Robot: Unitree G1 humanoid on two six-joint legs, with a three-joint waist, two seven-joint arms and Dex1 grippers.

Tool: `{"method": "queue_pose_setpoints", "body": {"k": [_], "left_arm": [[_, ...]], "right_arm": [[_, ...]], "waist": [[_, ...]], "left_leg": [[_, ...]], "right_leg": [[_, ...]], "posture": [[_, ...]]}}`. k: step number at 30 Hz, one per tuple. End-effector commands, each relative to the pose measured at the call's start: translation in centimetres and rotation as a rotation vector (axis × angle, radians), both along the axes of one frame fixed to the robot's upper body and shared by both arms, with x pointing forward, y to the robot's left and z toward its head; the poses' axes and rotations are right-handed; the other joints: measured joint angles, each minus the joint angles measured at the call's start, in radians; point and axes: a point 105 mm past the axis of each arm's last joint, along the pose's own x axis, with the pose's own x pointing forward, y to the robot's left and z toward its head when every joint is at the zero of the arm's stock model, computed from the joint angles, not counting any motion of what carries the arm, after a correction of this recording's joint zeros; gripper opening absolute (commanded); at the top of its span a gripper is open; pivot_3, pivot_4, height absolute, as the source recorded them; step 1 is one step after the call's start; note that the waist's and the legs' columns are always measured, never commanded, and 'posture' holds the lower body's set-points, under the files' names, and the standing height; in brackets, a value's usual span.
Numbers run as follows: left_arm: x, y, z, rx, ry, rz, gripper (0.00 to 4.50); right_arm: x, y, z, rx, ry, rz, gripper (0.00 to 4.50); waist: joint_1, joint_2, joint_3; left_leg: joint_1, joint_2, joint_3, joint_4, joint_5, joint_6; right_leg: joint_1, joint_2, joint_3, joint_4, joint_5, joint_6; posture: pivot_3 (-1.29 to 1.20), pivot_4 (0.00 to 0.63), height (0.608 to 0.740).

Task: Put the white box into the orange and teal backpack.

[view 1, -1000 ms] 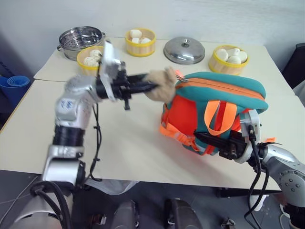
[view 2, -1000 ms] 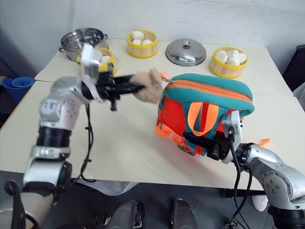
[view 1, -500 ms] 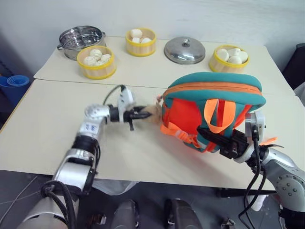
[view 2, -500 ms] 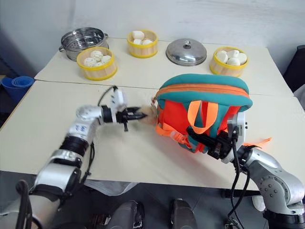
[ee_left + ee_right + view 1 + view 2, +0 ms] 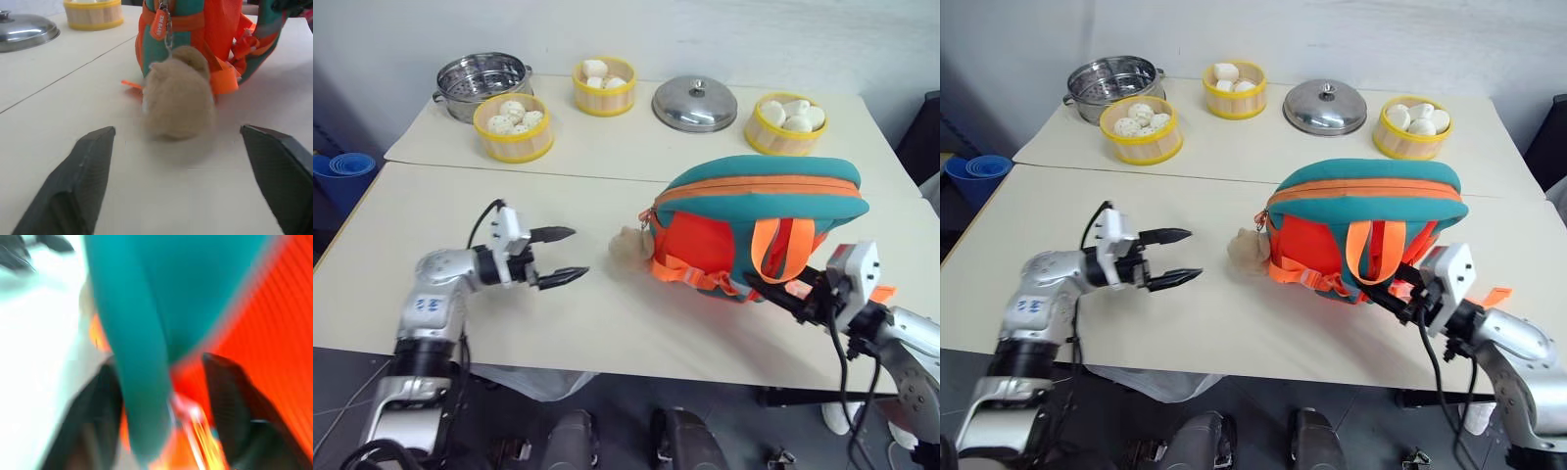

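backpack point(image 5: 759, 230): orange body, teal top, orange straps | plush bear point(image 5: 628, 247): tan | left gripper point(image 5: 563, 257) fingers: black | table point(image 5: 607, 323): cream | 3 steamer baskets point(image 5: 513, 126): yellow

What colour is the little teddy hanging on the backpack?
Tan; the plush bear shows best in the left wrist view.

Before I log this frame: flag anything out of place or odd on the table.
One loose end: the steel lid lies on the table apart from the steamer pot, which stands uncovered. The backpack stands upright, its plush bear lying beside it. Nothing is spilled or damaged.

Left gripper point(image 5: 558, 256) — jaws agape
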Motion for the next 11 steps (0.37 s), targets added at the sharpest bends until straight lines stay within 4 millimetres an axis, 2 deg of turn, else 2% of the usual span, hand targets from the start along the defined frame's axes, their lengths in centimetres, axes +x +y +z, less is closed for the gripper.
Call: {"method": "queue_pose_setpoints", "body": {"k": [1,3,5,7,11], "left_arm": [[-1.9,1.6,-0.6,0.091,-0.043,0.021,4.5],[-2.9,2.9,-2.4,0.211,-0.014,0.065,4.5],[-4.2,3.5,-2.9,0.22,0.024,0.065,4.5],[-4.6,3.7,-2.6,0.207,0.002,0.093,4.5],[-4.8,3.7,-2.0,0.168,-0.024,0.137,4.5]], "right_arm": [[-1.5,-3.3,0.0,-0.126,-0.073,-0.039,3.68],[-2.1,-5.8,-1.3,-0.22,-0.051,-0.066,4.4],[-2.5,-7.6,-2.3,-0.281,0.003,-0.062,4.46],[-2.2,-8.9,-2.3,-0.316,-0.021,-0.087,4.46],[-1.7,-9.5,-3.1,-0.389,-0.037,-0.06,4.46]], "waist": [[0.0,0.0,0.0],[0.0,0.0,0.0],[-0.003,0.001,0.0],[-0.003,0.001,0.0],[-0.003,0.001,0.0]], "left_leg": [[0.001,0.0,0.0,0.0,0.0,0.0],[0.002,0.0,0.0,-0.001,-0.001,0.001],[0.002,0.0,0.001,-0.001,-0.004,0.004],[0.002,0.0,0.001,-0.002,-0.004,0.005],[0.003,0.001,0.0,-0.004,-0.002,0.002]], "right_leg": [[0.001,0.0,0.0,0.0,0.0,0.0],[0.001,-0.001,0.0,-0.001,0.0,0.0],[0.001,-0.001,0.001,-0.002,0.0,0.0],[0.001,-0.001,0.001,-0.002,-0.001,-0.001],[0.0,-0.002,0.001,-0.001,-0.001,-0.003]], "posture": [[0.0,0.15,0.74],[0.0,0.15,0.74],[0.0,0.15,0.74],[0.0,0.15,0.74],[0.0,0.15,0.74]]}}
